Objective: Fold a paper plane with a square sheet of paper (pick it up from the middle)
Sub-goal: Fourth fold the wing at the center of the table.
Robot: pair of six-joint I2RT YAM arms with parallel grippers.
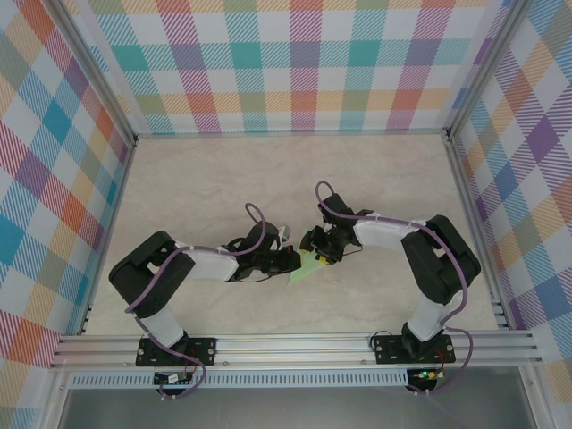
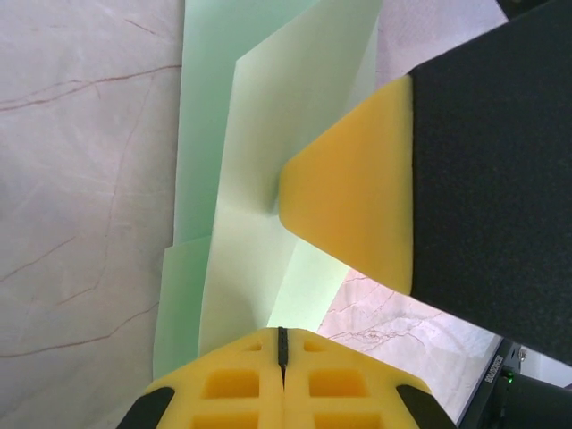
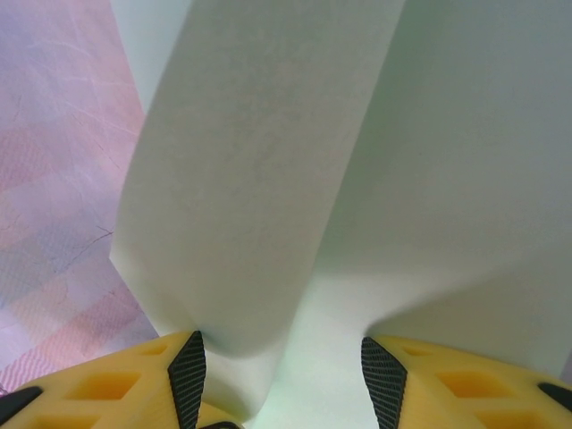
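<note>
Plaid walls (image 1: 286, 63) in many colours stand on three sides of the pale, marble-patterned tabletop (image 1: 268, 179), and an aluminium rail (image 1: 295, 347) runs along its near edge. The left arm (image 1: 170, 268) and the right arm (image 1: 429, 259) both bend inward and meet near the middle of the tabletop, a little toward the near side.

Between them is the sheet of paper (image 1: 306, 268), pale mint-green and already partly folded. In the top view, one pointed corner of it shows just below the two claws. In the left wrist view it lies in several overlapping layers with straight creases, and marble tabletop is visible on both sides of it.

The left claw (image 2: 282, 338) is clenched, its two yellow fingers pressed together with only a thin seam between them, and the edge of the paper runs into this seam. The right claw (image 3: 281, 353) is released, with its fingers well apart. A raised fold of the paper stands in the gap, and one yellow fingertip (image 2: 349, 210) touches the paper from the side.
</note>
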